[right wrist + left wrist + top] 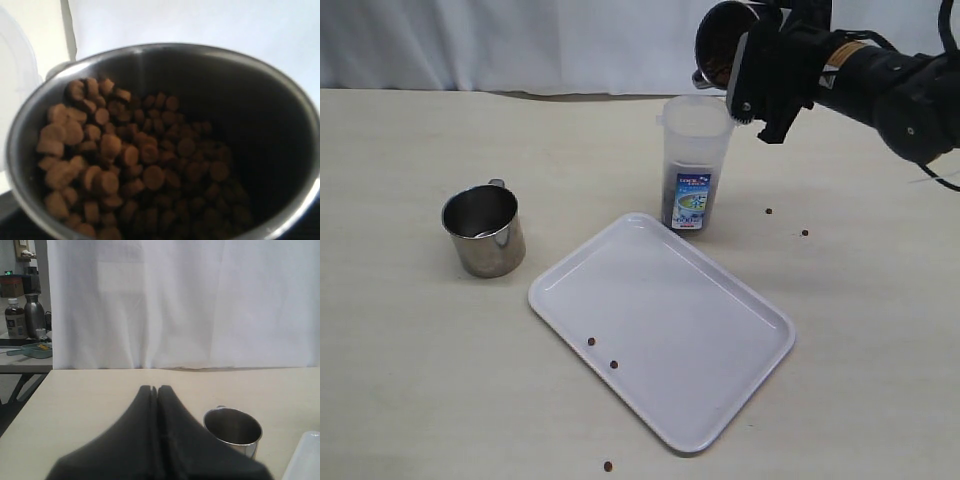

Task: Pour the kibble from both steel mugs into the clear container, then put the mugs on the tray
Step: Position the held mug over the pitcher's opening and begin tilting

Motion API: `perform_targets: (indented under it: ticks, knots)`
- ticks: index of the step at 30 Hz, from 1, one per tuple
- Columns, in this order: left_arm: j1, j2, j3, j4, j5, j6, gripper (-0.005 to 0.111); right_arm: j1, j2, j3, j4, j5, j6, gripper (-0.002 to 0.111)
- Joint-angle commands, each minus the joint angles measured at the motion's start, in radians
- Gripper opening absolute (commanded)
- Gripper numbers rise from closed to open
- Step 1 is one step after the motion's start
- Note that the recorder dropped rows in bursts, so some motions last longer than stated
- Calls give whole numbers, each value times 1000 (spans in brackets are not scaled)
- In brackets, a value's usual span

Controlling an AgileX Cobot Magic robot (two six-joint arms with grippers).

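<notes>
The task seems about half done. One steel mug (483, 230) stands upright on the table (400, 380) left of the tray (670, 300) and looks empty, and the clear container (695, 150) has some pellets at its bottom. The right gripper (752, 72), with jaws wide around the tilted steel mug (720, 40), holds it just above the container's rim; much kibble (140, 165) is inside it. The left gripper (157, 390) is pressed together and holds nothing. Both mugs are not yet on the tray, and a few stray pellets (591, 341) lie there.
</notes>
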Motion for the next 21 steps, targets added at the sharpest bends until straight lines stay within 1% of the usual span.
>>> perform_targets:
  ticks: [1, 10, 21]
  knots:
    - [-7, -3, 3, 5, -9, -2, 0, 2, 1, -7, 9, -66, -37, 5]
    - [-7, -3, 3, 5, -6, -2, 0, 2, 1, -7, 13, -111, -87, 5]
    - [-7, -3, 3, 5, -6, -2, 0, 2, 1, -7, 13, -110, -140, 5]
